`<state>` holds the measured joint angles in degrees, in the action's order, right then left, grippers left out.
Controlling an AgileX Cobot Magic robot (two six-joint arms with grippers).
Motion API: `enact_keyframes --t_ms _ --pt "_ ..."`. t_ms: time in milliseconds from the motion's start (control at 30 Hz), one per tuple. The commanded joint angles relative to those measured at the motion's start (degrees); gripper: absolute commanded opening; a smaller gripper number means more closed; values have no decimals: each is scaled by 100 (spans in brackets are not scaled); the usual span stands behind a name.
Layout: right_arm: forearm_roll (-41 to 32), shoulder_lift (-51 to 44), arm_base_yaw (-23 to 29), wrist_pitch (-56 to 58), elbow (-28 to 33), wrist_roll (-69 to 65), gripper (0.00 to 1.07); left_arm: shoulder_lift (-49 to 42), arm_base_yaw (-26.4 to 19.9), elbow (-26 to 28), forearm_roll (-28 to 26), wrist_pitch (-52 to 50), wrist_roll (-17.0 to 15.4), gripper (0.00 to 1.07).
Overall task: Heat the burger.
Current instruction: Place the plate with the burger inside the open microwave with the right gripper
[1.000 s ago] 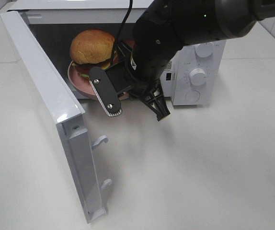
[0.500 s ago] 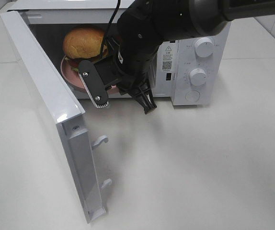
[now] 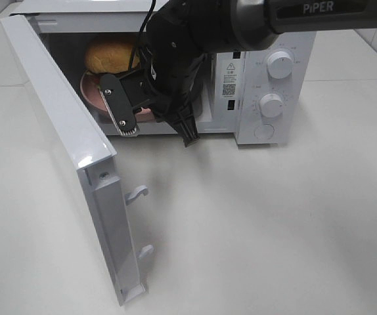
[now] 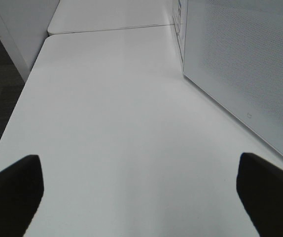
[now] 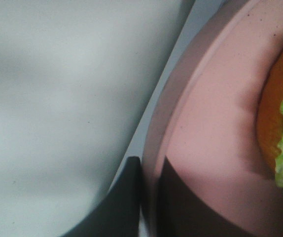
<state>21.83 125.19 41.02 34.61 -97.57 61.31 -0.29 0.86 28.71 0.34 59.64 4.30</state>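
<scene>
1. Right gripper [image 5: 149, 197] clamped on the rim of the pink plate [image 5: 215, 123]; the burger [image 3: 113, 56] rides on it, inside the microwave [image 3: 267, 72] cavity, partly hidden by the arm
2. Left gripper [image 4: 141, 190]: jaws wide apart, holding nothing, over the table [image 4: 112, 98]
3. Step: seat the plate. Keep it level, push until the rim clears the sill, set it flat, then release and back straight out, clear of the door [image 3: 64, 118]
4. Vs a second ago: plate and burger were at the mouth, now deeper in

White lettering "PiPER" on the black robot arm [image 3: 320, 8], sticker [image 3: 230, 79] with warning triangle and QR code on the microwave [image 3: 293, 105] front, fine print unreadable, dial [image 3: 280, 64] markings too small to read
</scene>
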Motion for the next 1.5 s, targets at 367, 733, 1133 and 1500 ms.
enact_keyframes --t_ms 367,733,1133,1500 --pt "-206 590 -34 46 -1203 390 0 -115 29 -11 0 -40 -11 101" --pt "-229 1003 -218 218 -1782 418 0 -115 29 -11 0 -40 -6 101" --pt "-327 1197 -298 189 -1960 407 0 -115 29 -11 0 -40 -11 101" --pt "-378 1215 -350 149 -1960 407 0 -115 29 -11 0 -40 -11 101"
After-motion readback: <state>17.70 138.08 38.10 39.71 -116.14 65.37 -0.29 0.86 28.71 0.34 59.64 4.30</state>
